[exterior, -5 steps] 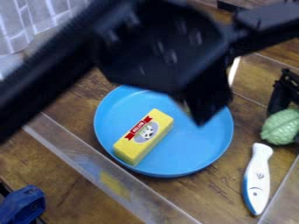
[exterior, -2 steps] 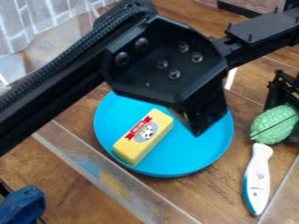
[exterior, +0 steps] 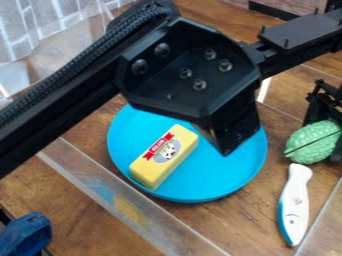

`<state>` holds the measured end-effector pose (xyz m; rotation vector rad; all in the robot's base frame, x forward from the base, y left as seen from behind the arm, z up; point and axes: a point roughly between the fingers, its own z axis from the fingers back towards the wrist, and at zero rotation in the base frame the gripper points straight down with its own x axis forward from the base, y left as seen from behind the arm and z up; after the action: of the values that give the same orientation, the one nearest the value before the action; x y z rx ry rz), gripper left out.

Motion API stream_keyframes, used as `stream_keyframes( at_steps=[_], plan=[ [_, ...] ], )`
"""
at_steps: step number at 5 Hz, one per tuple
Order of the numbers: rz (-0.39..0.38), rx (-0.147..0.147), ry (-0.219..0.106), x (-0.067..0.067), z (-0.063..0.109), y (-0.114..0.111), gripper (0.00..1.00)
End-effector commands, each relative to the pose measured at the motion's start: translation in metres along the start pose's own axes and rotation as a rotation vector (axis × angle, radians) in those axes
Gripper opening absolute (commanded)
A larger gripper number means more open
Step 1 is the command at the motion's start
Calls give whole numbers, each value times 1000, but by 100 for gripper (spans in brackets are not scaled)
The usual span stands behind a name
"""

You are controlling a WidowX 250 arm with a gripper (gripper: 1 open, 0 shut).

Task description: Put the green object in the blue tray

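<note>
The green object point(exterior: 318, 143), a pale ridged oval, lies on the wooden table at the right edge of the camera view. My gripper point(exterior: 319, 120) hangs straight down over it, and its black frame reaches the object's top. Its fingers are mostly cut off by the picture's edge, so I cannot tell how wide they stand or whether they touch the object. The blue tray point(exterior: 238, 172), a wide round dish, sits left of the green object, a small gap away.
A yellow block point(exterior: 163, 156) with a red and white label lies in the blue tray. A white-and-blue fish-shaped item point(exterior: 294, 204) lies in front of the green object. The arm's bulky black link point(exterior: 187, 72) hides the tray's far rim. Something blue point(exterior: 23, 238) sits at the bottom left corner.
A second ago the arm's black link was blurred and covered less of the tray's far side; now it is sharp and still. The green object has moved a little to the left; the tray and yellow block have not moved.
</note>
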<state>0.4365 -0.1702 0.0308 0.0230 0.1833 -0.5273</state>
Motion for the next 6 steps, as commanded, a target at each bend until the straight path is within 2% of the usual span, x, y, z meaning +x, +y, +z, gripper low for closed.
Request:
stream_keyframes(
  at_steps=[1,6],
  plan=[
    [56,-30,-61,4,26,-2,0],
    [87,-55,-59,-4,33,2,0]
  ],
)
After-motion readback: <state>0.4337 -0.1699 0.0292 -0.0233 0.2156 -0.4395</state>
